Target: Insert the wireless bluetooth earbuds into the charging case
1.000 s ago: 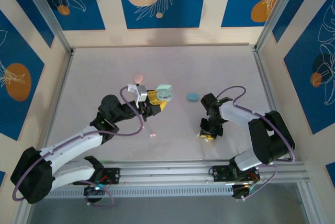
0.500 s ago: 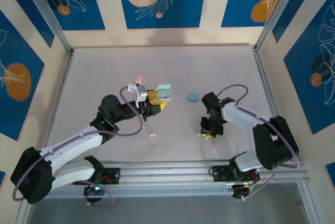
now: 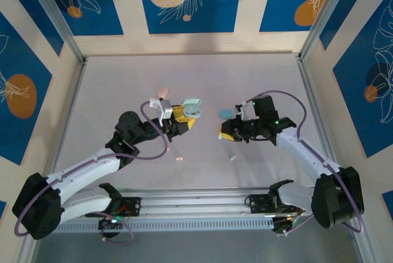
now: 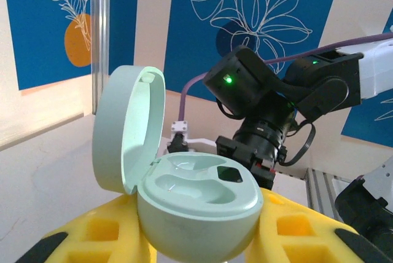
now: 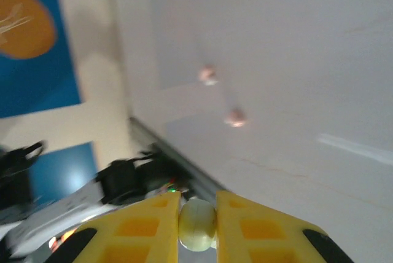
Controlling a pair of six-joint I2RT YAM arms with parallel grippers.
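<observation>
Clamping the mint charging case (image 4: 196,204) around its lower half with the left gripper (image 3: 184,119), a yellow finger on each flank, holding it upright above the counter (image 3: 110,85). With the lid (image 4: 126,129) hinged open, standing tall on the case's left in the left wrist view.

Pinching a pale earbud (image 5: 198,225) in the right gripper (image 5: 198,200), clenched tight on it from both sides, off the counter, a little to the right of the case and slightly nearer the arm bases.

Lying on the counter nearer than the case: a tiny pink earbud (image 3: 179,158), well apart from it; further right, a pale speck (image 3: 232,157), too small to tell what. Beyond the case, to its left: a round pink piece (image 3: 162,92). Just right of the case: a flat blue disc (image 3: 226,113), close behind the right gripper.
</observation>
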